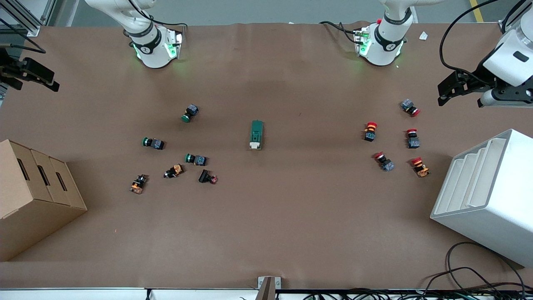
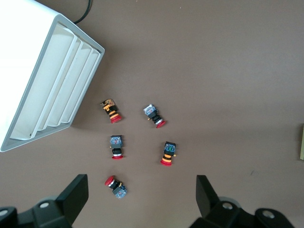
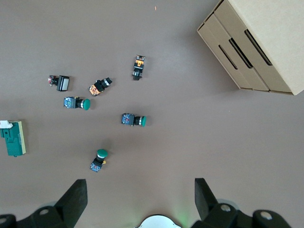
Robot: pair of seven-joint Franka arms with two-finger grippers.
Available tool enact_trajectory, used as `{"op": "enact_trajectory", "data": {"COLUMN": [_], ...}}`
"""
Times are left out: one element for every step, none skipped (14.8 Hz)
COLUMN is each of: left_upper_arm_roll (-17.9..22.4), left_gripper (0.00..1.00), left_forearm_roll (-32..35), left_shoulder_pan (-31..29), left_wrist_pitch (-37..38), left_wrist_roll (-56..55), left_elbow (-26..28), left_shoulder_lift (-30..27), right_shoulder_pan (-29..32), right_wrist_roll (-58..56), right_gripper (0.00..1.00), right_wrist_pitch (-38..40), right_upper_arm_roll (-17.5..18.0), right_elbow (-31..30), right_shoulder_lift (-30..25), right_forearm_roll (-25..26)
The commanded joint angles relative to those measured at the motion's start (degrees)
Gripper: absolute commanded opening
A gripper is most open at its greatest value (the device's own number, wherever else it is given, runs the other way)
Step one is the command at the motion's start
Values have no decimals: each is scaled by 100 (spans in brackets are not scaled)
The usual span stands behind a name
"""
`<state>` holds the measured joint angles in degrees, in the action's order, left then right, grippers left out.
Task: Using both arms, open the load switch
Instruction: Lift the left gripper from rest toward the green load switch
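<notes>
The load switch (image 1: 256, 134) is a dark green block lying flat mid-table, its white sliding piece at the end nearer the front camera. In the right wrist view the load switch (image 3: 13, 137) lies apart from the buttons, and only its edge (image 2: 302, 141) shows in the left wrist view. My left gripper (image 1: 447, 93) hangs high over the left arm's end of the table, open (image 2: 141, 197) above several red buttons. My right gripper (image 1: 50, 83) hangs high over the right arm's end, open (image 3: 140, 197) and holding nothing. Neither gripper is near the switch.
Several green and black push buttons (image 1: 191, 112) lie toward the right arm's end, several red-capped ones (image 1: 370, 130) toward the left arm's end. A cardboard box (image 1: 33, 196) and a white slotted bin (image 1: 487, 196) stand at the table's two ends. Cables (image 1: 470, 279) trail along the front edge.
</notes>
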<state>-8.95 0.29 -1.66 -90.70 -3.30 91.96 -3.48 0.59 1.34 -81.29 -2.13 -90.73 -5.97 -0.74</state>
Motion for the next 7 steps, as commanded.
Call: {"op": "enact_trajectory", "data": {"left_upper_arm_roll": [-36, -36, -45, -80, -176, -246, -395], "left_gripper": [100, 100, 100, 100, 100, 100, 100], "left_forearm_roll": [33, 42, 42, 42, 51, 77, 77], "left_shoulder_pan": [-28, -10, 42, 95, 208, 270, 288], "left_wrist_pitch": [26, 26, 18, 9, 9, 9, -26], "left_wrist_roll": [111, 50, 23, -3, -4, -30, -160], "left_elbow": [-126, -126, -134, -221, -405, -555, -556], "left_shoulder_lift": [49, 58, 58, 93, 285, 435, 506], "right_shoulder_pan": [-59, -59, -59, -59, -67, -67, -67], "right_wrist_roll": [-46, -46, -46, -46, -38, -37, -37], "right_gripper": [100, 100, 100, 100, 100, 100, 100], "right_wrist_pitch": [-36, -45, -36, -45, -45, -45, -45], "right_upper_arm_roll": [-6, -6, -6, -6, -6, -6, 2], "right_elbow": [-173, -174, -174, -174, -174, -165, -139], "right_shoulder_lift": [-167, -167, -167, -159, -159, -159, -150], "right_forearm_roll": [56, 56, 56, 56, 56, 56, 56]}}
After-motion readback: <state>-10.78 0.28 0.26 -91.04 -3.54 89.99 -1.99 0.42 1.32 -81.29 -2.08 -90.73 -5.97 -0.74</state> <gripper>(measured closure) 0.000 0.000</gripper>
